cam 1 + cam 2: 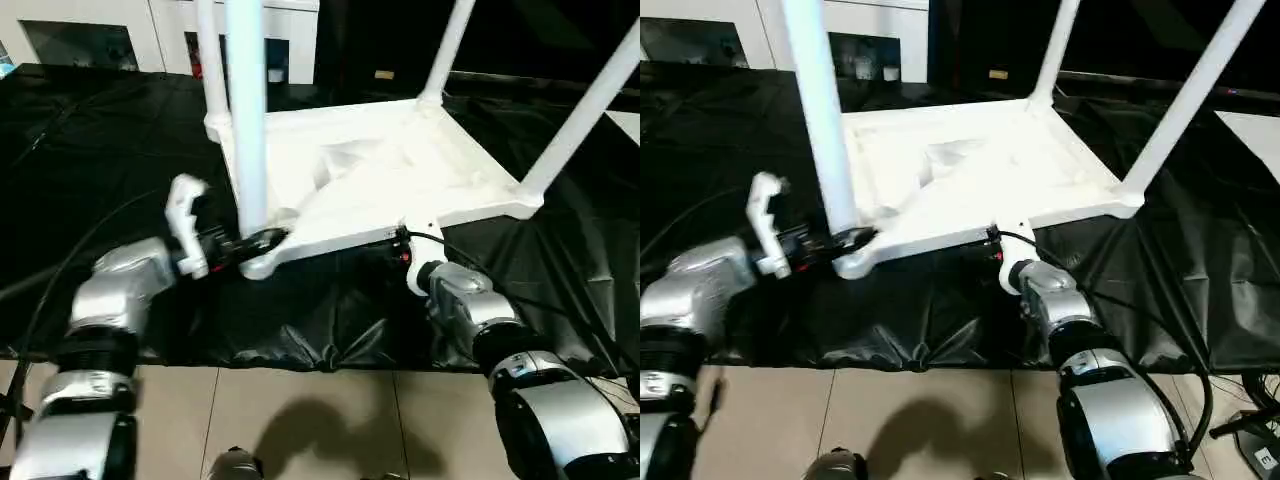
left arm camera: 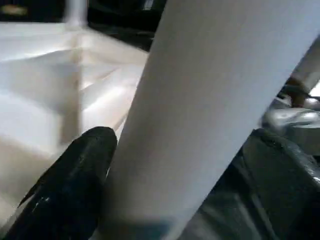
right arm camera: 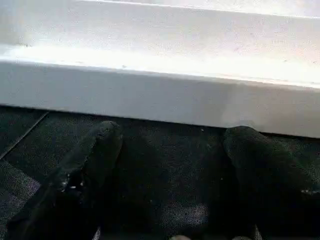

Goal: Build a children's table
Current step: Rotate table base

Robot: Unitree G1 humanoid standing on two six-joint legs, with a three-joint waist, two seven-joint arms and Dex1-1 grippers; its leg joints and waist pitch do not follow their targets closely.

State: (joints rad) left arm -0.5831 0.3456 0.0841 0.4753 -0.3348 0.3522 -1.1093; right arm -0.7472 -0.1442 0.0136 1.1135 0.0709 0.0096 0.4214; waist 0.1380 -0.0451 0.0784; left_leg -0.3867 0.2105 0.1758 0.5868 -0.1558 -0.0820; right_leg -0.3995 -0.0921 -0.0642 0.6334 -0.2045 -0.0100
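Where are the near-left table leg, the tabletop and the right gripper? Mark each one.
near-left table leg (image 1: 245, 110), left eye view, middle of the white tube.
tabletop (image 1: 440, 165), left eye view, ribbed underside facing up.
right gripper (image 3: 170, 150), right wrist view, midway between the fingertips.

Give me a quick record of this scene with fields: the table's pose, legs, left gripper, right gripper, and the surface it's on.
table pose: children's table upside down, ribbed underside up
legs: four white legs standing up from the corner sockets
left gripper: left gripper at the base of the near leg, one black finger beside it
right gripper: right gripper open, fingers apart on the black cover, just short of the tabletop's near edge
surface: black-covered work table
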